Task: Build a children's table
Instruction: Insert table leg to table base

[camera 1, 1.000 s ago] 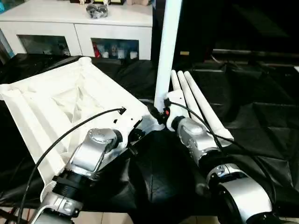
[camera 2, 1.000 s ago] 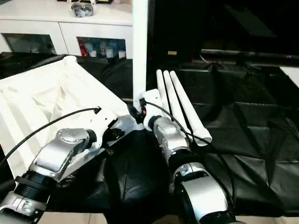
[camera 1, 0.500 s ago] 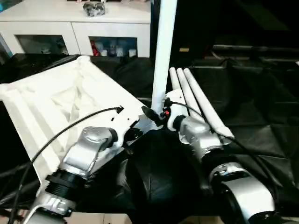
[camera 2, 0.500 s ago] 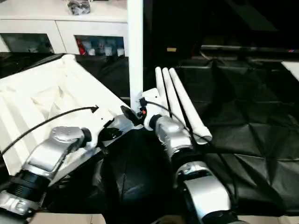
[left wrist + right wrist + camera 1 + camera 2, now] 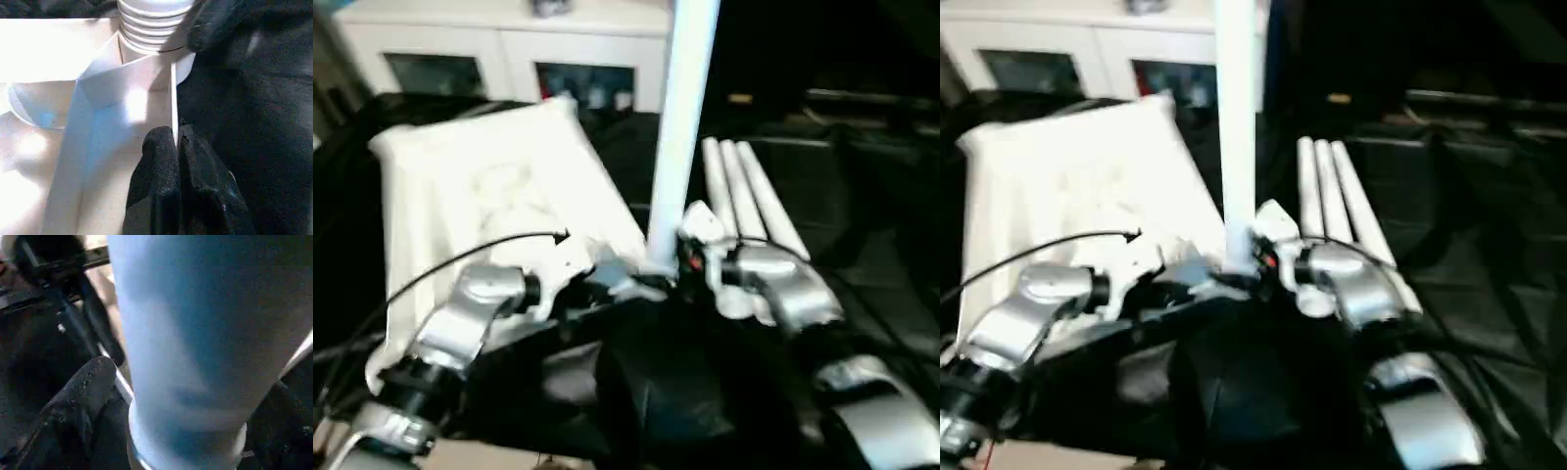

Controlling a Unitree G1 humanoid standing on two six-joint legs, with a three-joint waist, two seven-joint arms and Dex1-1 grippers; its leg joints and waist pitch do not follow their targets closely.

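The white tabletop (image 5: 489, 186) lies underside up on the left. One white leg (image 5: 685, 117) stands upright in its near right corner socket, and the leg's ribbed end (image 5: 151, 24) shows in the left wrist view. My left gripper (image 5: 175, 137) is shut on a thin rim wall of the tabletop just beside that socket (image 5: 607, 279). My right gripper (image 5: 675, 269) sits at the foot of the upright leg. Its black fingers (image 5: 88, 391) stand apart on either side of the leg (image 5: 195, 333), open. Three more white legs (image 5: 744, 191) lie side by side to the right of the upright one.
A black cloth (image 5: 871, 225) covers the work surface. A white cabinet with glass doors (image 5: 509, 59) stands behind the tabletop. A black cable (image 5: 460, 259) arcs over my left forearm. My right forearm (image 5: 783, 289) lies across the near ends of the lying legs.
The whole picture has shifted and tilted, so the camera has moved. Both grippers stay at the corner socket. The upright leg still stands there.
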